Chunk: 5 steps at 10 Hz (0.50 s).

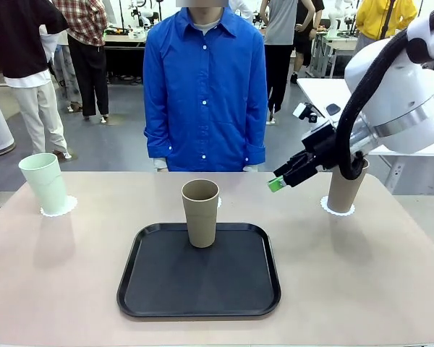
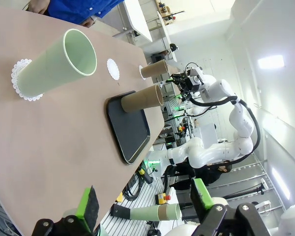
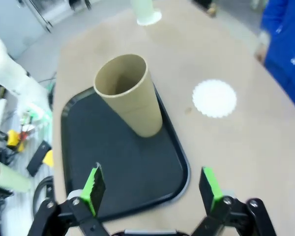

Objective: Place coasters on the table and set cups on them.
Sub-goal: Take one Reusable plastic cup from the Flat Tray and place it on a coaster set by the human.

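Observation:
A pale mint cup (image 1: 43, 183) stands on a lacy white coaster (image 1: 60, 207) at the table's (image 1: 390, 289) far left. A taupe cup (image 1: 345, 189) stands on a coaster (image 1: 338, 209) at the far right. Another taupe cup (image 1: 200, 212) stands upright on the black tray (image 1: 199, 289). Behind it lies a bare coaster (image 3: 214, 98). My right gripper (image 1: 281, 181) hovers open and holds nothing, between the right cup and the tray cup (image 3: 130, 93). My left gripper (image 2: 145, 201) is open above the table edge, well away from the mint cup (image 2: 64, 61).
A person in a blue shirt (image 1: 205, 87) stands at the far edge with hands down. The tray (image 3: 113, 162) fills the near middle of the table. Bare tabletop lies on either side of the tray and in front of both outer cups.

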### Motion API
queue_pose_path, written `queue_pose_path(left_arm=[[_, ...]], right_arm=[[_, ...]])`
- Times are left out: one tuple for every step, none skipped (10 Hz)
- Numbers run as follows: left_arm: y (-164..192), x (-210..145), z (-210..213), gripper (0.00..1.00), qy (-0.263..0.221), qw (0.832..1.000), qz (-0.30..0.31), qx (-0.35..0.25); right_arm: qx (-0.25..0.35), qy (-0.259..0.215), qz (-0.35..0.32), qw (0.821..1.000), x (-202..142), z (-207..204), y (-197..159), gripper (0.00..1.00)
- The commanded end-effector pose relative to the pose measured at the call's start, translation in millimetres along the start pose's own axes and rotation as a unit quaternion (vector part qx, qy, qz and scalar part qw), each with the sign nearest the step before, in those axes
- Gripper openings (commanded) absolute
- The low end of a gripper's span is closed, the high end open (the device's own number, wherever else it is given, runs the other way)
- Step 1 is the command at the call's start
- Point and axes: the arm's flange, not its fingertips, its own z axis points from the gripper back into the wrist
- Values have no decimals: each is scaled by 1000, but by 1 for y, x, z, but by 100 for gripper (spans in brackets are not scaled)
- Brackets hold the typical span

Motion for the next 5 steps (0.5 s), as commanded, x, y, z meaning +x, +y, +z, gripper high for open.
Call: queue_pose_path(left_arm=[[-2, -1, 2, 100, 1, 1000, -4, -2], [-2, -1, 2, 100, 1, 1000, -4, -2], [-2, -1, 2, 100, 1, 1000, -4, -2], [-2, -1, 2, 100, 1, 1000, -4, -2], [-2, -1, 2, 100, 1, 1000, -4, -2]], right_arm=[[28, -56, 47, 997, -27, -23, -5, 100], [38, -74, 65, 994, -37, -34, -7, 100], [38, -89, 75, 992, -47, -44, -13, 100], [67, -114, 80, 988, -57, -56, -21, 100], [83, -123, 104, 983, -66, -67, -28, 100]])
